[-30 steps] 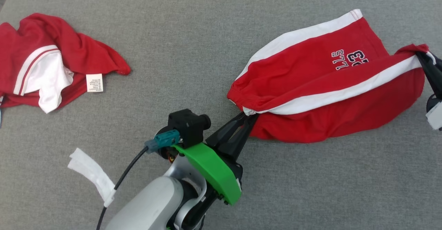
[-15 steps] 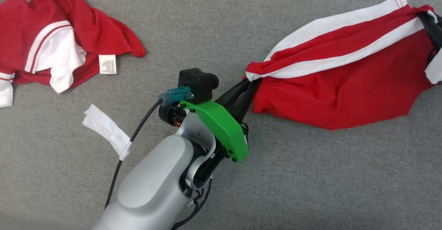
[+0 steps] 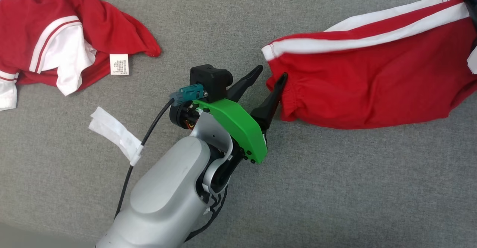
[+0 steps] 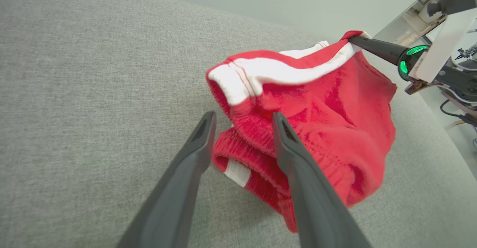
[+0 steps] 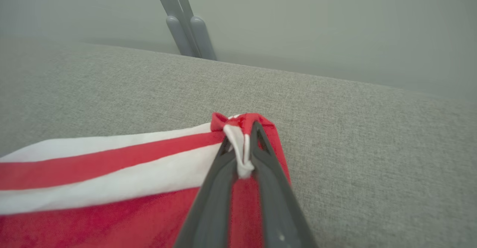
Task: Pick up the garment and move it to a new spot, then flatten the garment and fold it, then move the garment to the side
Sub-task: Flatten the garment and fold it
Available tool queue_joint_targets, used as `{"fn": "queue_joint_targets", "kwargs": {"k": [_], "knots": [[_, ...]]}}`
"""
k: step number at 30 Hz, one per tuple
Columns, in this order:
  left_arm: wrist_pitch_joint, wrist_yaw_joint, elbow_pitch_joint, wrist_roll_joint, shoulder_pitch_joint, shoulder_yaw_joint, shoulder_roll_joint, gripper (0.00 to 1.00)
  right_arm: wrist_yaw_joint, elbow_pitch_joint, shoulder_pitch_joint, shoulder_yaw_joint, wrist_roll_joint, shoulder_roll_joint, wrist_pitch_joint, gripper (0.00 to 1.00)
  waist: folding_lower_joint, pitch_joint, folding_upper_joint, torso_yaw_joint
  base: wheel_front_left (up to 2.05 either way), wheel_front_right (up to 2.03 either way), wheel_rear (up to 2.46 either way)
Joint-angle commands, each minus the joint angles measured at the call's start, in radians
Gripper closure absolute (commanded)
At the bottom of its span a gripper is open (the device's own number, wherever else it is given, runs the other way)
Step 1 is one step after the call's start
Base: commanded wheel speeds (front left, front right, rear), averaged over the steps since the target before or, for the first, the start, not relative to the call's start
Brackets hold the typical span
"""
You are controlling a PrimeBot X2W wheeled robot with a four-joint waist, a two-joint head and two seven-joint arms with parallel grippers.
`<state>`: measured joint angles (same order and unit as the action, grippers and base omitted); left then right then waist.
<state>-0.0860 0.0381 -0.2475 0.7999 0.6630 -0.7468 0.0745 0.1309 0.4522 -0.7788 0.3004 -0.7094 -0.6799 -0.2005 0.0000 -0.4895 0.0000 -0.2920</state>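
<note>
The garment [image 3: 372, 88] is a pair of red shorts with white side stripes, lying stretched across the grey cushion at the right. My left gripper [image 3: 271, 72] stands open at its left waistband corner, one finger touching the hem and the other finger off the cloth. In the left wrist view the fingers [image 4: 298, 158] straddle the bunched waistband of the garment [image 4: 335, 102] without pinching it. My right gripper [image 5: 242, 136] is shut on the far right corner of the garment [image 5: 111, 166], a fold of white stripe pinched between its tips. That right gripper [image 4: 357, 39] holds the corner slightly raised.
A second red and white garment [image 3: 56, 43] lies crumpled at the upper left, with a white label showing. A white tape strip [image 3: 115, 136] hangs on my left arm's cable. Grey cushion [image 3: 335, 184] stretches in front. Grey posts [image 5: 186, 21] rise behind the cushion.
My left gripper has opened and let go of the waistband corner, which now lies on the cushion. The head camera has shifted, so the whole picture has slid.
</note>
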Motion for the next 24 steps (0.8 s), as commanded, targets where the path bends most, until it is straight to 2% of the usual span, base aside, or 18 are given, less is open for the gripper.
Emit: {"fn": "queue_joint_targets", "kwargs": {"k": [1, 8, 14, 19, 24], "knots": [[0.007, 0.006, -0.005, -0.008, 0.006, -0.001, -0.001, 0.0, 0.0, 0.011, -0.008, 0.0, 0.015, 0.009, 0.015, 0.0, 0.0, -0.001, 0.0, 0.0, 0.0, 0.0, 0.0], [0.015, 0.027, -0.008, -0.014, -0.04, -0.014, 0.01, 0.0, 0.0, 0.035, -0.009, -0.002, 0.043, 0.02, 0.106, 0.0, 0.0, 0.002, 0.0, 0.002, 0.0, 0.0, 0.0], [0.039, 0.057, 0.006, -0.009, -0.099, -0.008, 0.027, 0.0, 0.0, 0.029, 0.018, 0.018, 0.031, 0.005, 0.157, 0.0, 0.0, 0.021, 0.0, 0.004, 0.0, 0.0, 0.0], [0.104, 0.085, 0.025, -0.032, -0.12, 0.02, 0.042, 0.0, 0.0, 0.005, 0.044, 0.031, 0.029, -0.018, 0.202, 0.0, 0.0, 0.046, 0.0, 0.012, 0.0, 0.0, 0.0], [0.203, 0.119, 0.056, -0.088, -0.143, 0.038, 0.073, 0.0, 0.0, -0.019, 0.089, 0.066, 0.088, -0.047, 0.244, 0.0, 0.0, 0.08, 0.0, 0.033, 0.0, 0.0, 0.0]]}}
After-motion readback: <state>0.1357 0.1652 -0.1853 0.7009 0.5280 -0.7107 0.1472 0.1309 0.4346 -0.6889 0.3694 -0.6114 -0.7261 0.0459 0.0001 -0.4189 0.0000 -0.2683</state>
